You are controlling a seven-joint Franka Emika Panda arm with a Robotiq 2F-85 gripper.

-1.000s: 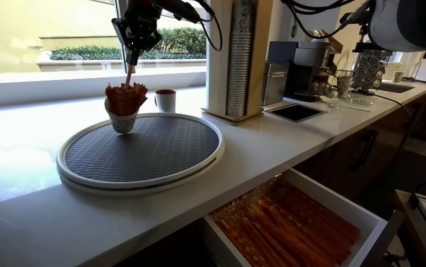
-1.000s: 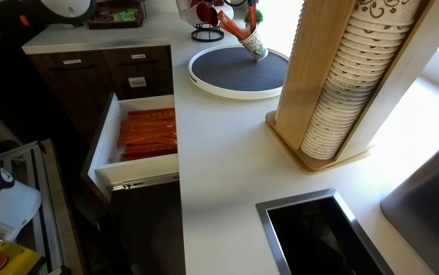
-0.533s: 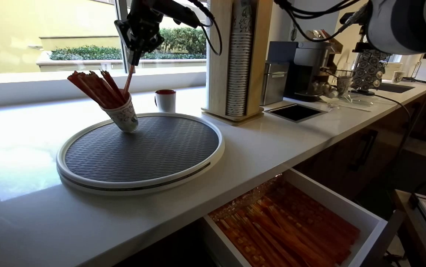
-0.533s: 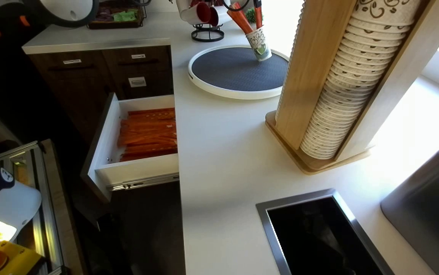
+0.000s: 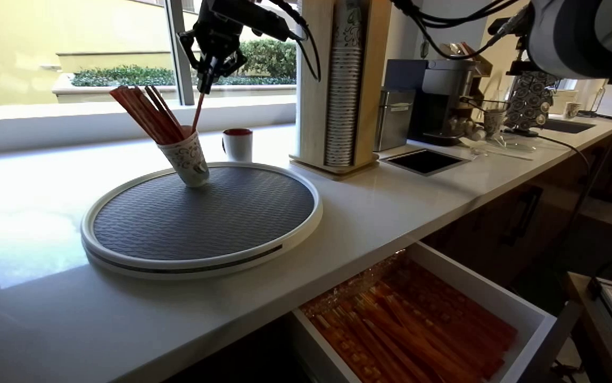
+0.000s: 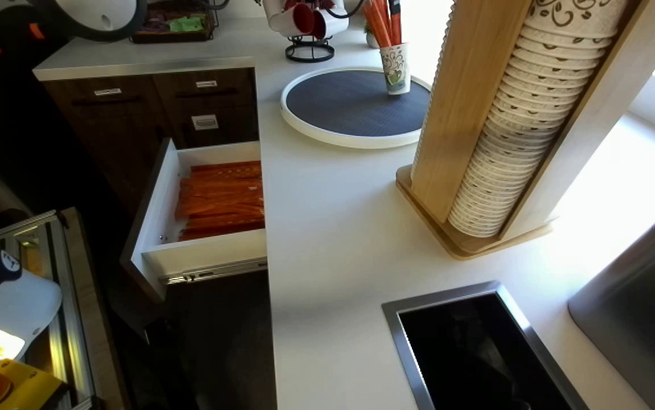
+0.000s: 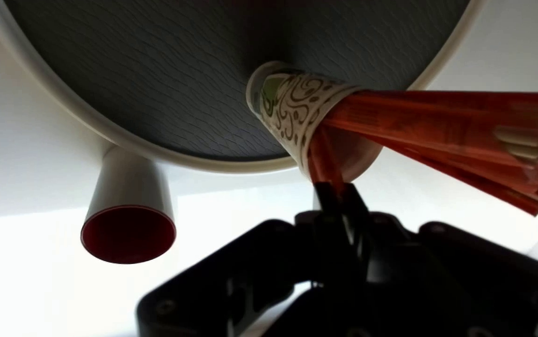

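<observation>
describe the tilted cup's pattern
The cup has brown swirls, dots and a green patch, clearest in the wrist view.

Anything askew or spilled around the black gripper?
Yes: the patterned white paper cup tilts over the round white-rimmed grey tray rather than standing upright, its red-wrapped sticks leaning sideways; the black gripper pinches a red packet. Whether the cup's base touches is unclear. No spill shows.
</observation>
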